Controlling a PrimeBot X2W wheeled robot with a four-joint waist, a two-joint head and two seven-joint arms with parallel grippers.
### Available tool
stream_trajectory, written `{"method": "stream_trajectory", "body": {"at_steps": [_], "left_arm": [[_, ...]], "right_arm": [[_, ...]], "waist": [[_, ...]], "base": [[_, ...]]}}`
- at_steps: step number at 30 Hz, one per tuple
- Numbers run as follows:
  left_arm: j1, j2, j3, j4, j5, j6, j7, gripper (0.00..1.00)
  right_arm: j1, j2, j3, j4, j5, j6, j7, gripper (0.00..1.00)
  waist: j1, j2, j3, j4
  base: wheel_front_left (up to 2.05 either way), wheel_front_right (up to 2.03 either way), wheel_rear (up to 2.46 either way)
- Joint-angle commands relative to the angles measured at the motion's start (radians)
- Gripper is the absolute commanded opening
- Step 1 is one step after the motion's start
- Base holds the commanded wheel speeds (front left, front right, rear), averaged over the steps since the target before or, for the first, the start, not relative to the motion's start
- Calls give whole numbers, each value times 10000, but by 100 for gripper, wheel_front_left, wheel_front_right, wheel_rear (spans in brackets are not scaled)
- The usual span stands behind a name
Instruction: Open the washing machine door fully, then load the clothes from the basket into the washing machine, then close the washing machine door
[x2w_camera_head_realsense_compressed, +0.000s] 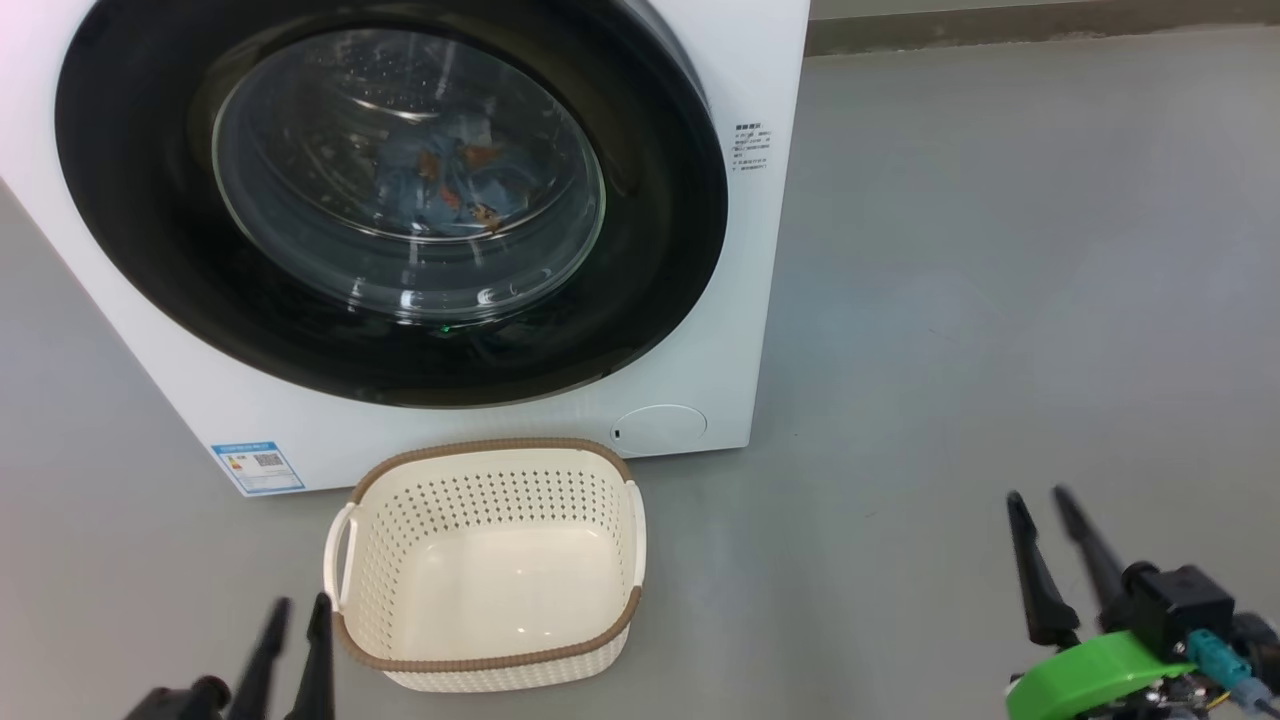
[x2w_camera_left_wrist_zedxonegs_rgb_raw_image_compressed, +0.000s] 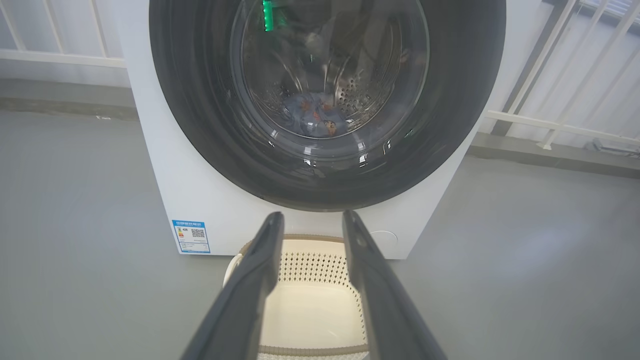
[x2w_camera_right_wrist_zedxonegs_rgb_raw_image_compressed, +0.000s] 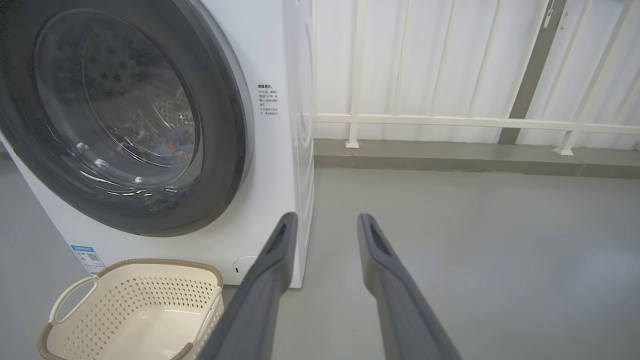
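We note the door (x2w_camera_head_realsense_compressed: 650, 300) lying flush against the washer (x2w_camera_head_realsense_compressed: 775, 60). It is a wide glossy black ring around a bulging clear glass bowl, with reflections streaking the glass and a small green glint low on it. Through the glass we see the clothes (x2w_camera_head_realsense_compressed: 450, 180) inside the drum (x2w_camera_left_wrist_zedxonegs_rgb_raw_image_compressed: 360, 95), a small crumpled bundle of blue fabric with orange-brown patches, resting low against the perforated steel. The washer is a white box. A blue label (x2w_camera_head_realsense_compressed: 258, 466) sits at its lower left front corner and a round flap (x2w_camera_head_realsense_compressed: 660, 425) at the lower right. A few lines of print stand beside the door's right edge, too small to read. The basket (x2w_camera_head_realsense_compressed: 490, 445) stands on the floor just before the washer, below the door. It is cream with perforated walls, a brown woven-look rim and white handles at both sides, and its smooth bottom is in plain sight. The left gripper (x2w_camera_head_realsense_compressed: 302, 600) hovers just beside the basket's near left corner, fingers parted with a clear gap, holding nothing. The right gripper (x2w_camera_head_realsense_compressed: 1038, 495) hangs well apart to the right over the floor, fingers likewise parted, holding nothing. The floor (x2w_camera_head_realsense_compressed: 950, 300) is smooth matt grey. Behind and beside the washer we see a low grey kerb (x2w_camera_right_wrist_zedxonegs_rgb_raw_image_compressed: 450, 155), a white railing (x2w_camera_right_wrist_zedxonegs_rgb_raw_image_compressed: 450, 121) and pale ribbed wall panels (x2w_camera_right_wrist_zedxonegs_rgb_raw_image_compressed: 440, 60).
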Motion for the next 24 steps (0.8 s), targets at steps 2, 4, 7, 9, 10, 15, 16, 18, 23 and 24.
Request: {"method": "stream_trajectory", "body": {"at_steps": [2,4,7,9,10,15,16,18,23,24], "left_arm": [[24,-120,-42,181,-25,2,15,0],[71,-234,-83,360,-67,2,26,0],[35,-239,-52,365,-377,2,103,0],[15,-239,-29,365,-587,2,158,0],[7,-240,-17,365,-692,1,185,0],[-59,-245,37,383,-1211,1,321,0],[-75,-247,48,388,-1315,1,348,0],[-104,-249,71,397,-1523,0,402,0],[-172,-257,128,409,-2040,0,540,0],[-185,-258,140,411,-2143,-1,567,0]], "right_arm": [[72,42,-10,221,23,2,14,0],[179,101,-16,455,70,2,36,0],[129,97,-57,498,430,0,167,0],[123,95,-52,497,689,-1,232,0],[126,94,-46,491,818,-1,259,0],[124,88,-5,480,1458,-4,379,0],[120,87,2,478,1586,-4,404,0],[113,85,14,476,1840,-5,455,0],[95,79,34,475,2473,-8,593,0],[91,78,37,476,2599,-8,621,0]], "waist": [[0,0,0,1],[0,0,0,2],[5,0,-4,-1],[19,0,-16,-5],[22,0,-23,-6],[1,0,-6,-10],[1,0,-4,-11],[0,0,-3,-13],[0,0,-3,-17],[0,0,-3,-18]], "base": [[0,0,0],[0,0,0],[0,0,0],[0,0,0],[0,0,0],[0,0,0],[0,0,0],[0,0,0],[0,0,0],[0,0,0]]}}
